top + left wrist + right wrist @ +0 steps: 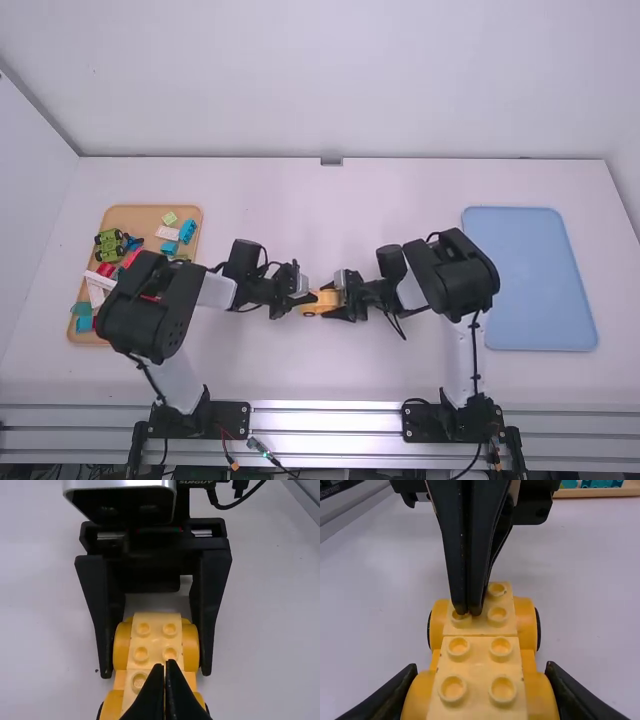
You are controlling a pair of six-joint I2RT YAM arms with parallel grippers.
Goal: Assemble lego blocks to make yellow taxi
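In the high view, my left gripper (pixel 304 298) and my right gripper (pixel 331 300) meet at a small yellow car (pixel 317 303) near the table's middle. The left wrist view has the left gripper (pixel 166 666) shut, its tips together over the studded top of the yellow car (pixel 155 636), nothing between them. My right gripper (pixel 481 667) holds the car by its rounded yellow sides, one finger on each side. Two paler yellow studded pieces (pixel 479 675) lie end to end along the car's top. Black wheels show at the far end in the right wrist view.
A wooden tray (pixel 150 215) with green, blue, red and white blocks stands at the left, partly under the left arm. At the right lies a flat blue tray (pixel 530 280), beyond the right arm.
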